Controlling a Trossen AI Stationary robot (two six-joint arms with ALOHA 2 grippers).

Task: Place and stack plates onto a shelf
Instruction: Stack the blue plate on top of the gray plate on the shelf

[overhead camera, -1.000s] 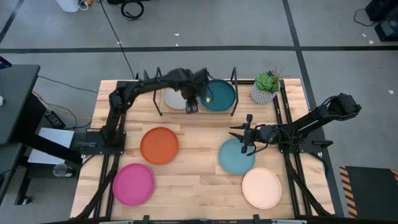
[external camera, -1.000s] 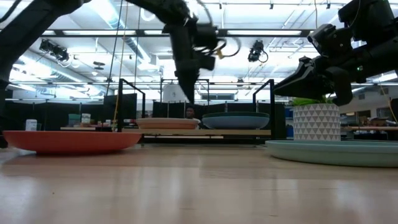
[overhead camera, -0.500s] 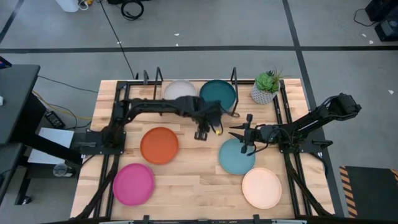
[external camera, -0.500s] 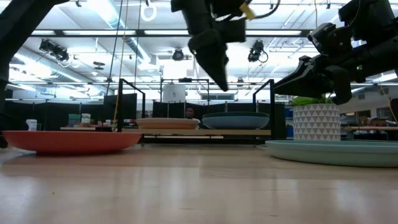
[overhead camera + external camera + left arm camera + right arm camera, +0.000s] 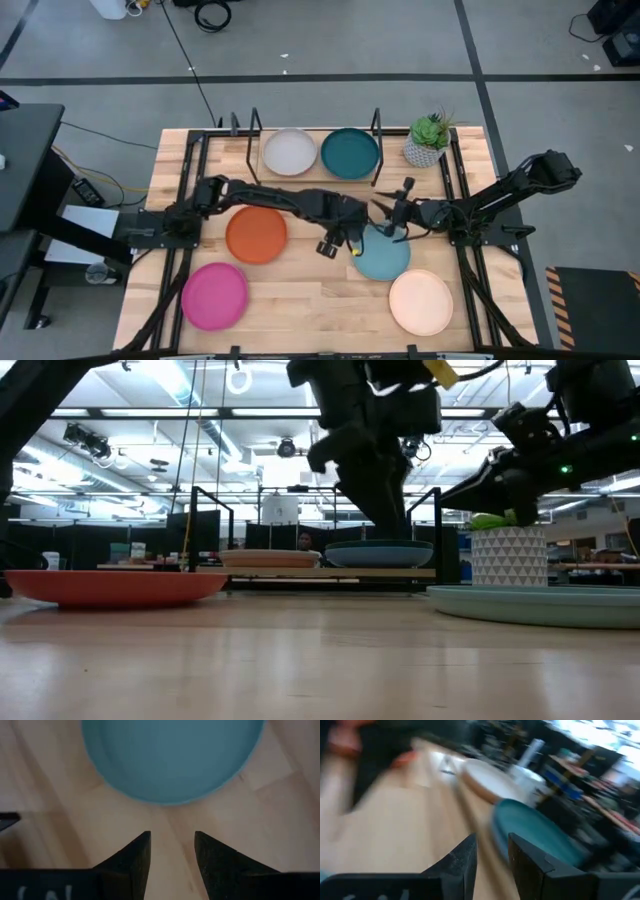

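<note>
The shelf (image 5: 377,128) stands at the far edge and carries a pale grey plate (image 5: 289,152) and a dark teal plate (image 5: 350,152) side by side. An orange plate (image 5: 256,233), a magenta plate (image 5: 214,296), a light blue plate (image 5: 382,256) and a cream plate (image 5: 421,302) lie flat on the table. My left gripper (image 5: 345,242) hovers open and empty, pointing down over bare table just short of the light blue plate's rim (image 5: 170,800). My right gripper (image 5: 382,213) is open and empty above that plate's far edge, facing the shelf (image 5: 530,830). The other plates are in view.
A small green plant in a white pot (image 5: 428,138) stands on the table right of the shelf. Bare tabletop (image 5: 310,290) lies between the magenta and cream plates. My two grippers are close together over the light blue plate (image 5: 540,602).
My left gripper has left the shelf, empty. It has swept toward the near edge and to the right, past the orange plate, and now stands beside the light blue plate. My right gripper has turned a little where it is. No plate has moved.
</note>
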